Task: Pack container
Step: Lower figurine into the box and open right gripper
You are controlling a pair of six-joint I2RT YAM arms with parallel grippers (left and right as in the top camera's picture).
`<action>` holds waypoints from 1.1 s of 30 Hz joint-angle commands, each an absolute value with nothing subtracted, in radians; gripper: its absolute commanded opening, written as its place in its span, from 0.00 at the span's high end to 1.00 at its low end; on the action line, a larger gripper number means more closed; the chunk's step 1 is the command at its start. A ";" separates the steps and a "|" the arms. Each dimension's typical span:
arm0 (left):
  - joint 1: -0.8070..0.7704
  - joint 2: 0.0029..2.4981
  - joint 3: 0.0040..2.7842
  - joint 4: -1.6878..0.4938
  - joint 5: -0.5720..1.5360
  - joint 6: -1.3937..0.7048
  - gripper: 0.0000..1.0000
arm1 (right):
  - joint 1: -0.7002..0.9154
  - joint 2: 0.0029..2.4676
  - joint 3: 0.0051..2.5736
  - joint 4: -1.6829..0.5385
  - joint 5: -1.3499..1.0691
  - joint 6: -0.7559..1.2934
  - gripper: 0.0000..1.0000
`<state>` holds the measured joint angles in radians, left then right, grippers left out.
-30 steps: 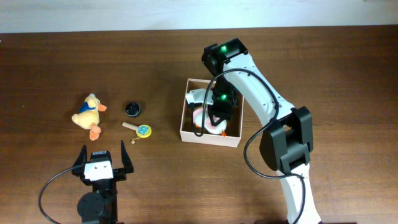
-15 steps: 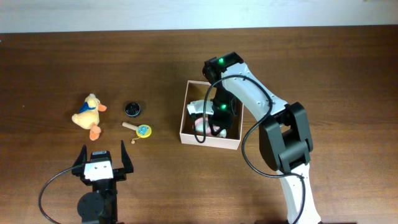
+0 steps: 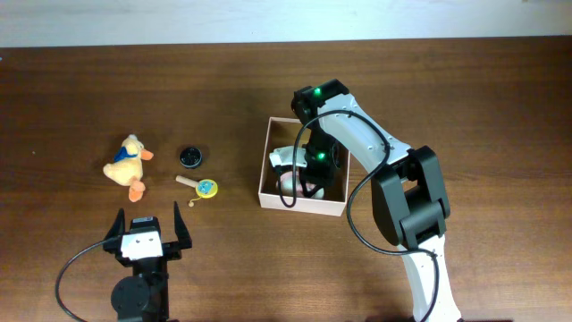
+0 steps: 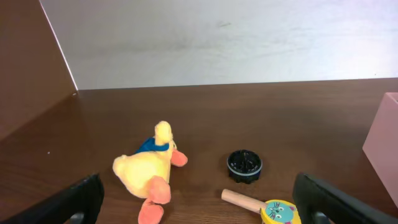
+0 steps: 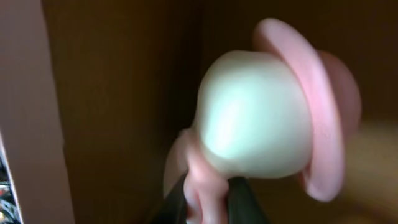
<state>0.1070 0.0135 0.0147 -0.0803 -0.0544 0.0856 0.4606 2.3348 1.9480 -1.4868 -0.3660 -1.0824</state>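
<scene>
The container (image 3: pixel 265 170) is a square cardboard box with white walls and a tan inside, at the table's middle. My right gripper (image 3: pixel 308 179) is down inside it, shut on a pink and white soft toy (image 5: pixel 261 124) that fills the right wrist view; the toy shows in the overhead view (image 3: pixel 290 182) too. My left gripper (image 3: pixel 146 240) is open and empty near the front edge. A yellow plush duck (image 3: pixel 128 164), a black round cap (image 3: pixel 189 157) and a wooden-handled yellow rattle (image 3: pixel 202 187) lie on the table to the box's left.
The duck (image 4: pixel 149 171), the cap (image 4: pixel 244 165) and the rattle (image 4: pixel 264 207) lie just ahead of the left gripper. The box's pink-looking wall (image 4: pixel 384 140) shows at the right edge. A pale wall stands beyond the table's far edge.
My right gripper has moved down into the box with the pink and white toy and shifted a little; the left arm and loose toys have not moved.
</scene>
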 commanded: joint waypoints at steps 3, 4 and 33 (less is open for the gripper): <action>0.108 0.005 0.009 -0.081 -0.041 0.095 0.01 | 0.457 2.312 1.945 -1.486 -0.396 -1.103 0.75; 0.108 0.005 0.009 -0.081 -0.041 0.094 0.01 | 0.457 2.312 1.945 -1.484 -0.397 -1.103 0.72; 0.108 0.005 0.009 -0.081 -0.041 0.094 0.01 | 0.457 2.312 2.090 -1.526 -0.382 -1.103 0.21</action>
<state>0.1070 0.0135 0.0147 -0.0803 -0.0544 0.0856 0.4606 2.3348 2.0266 -1.5143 -0.3714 -1.0988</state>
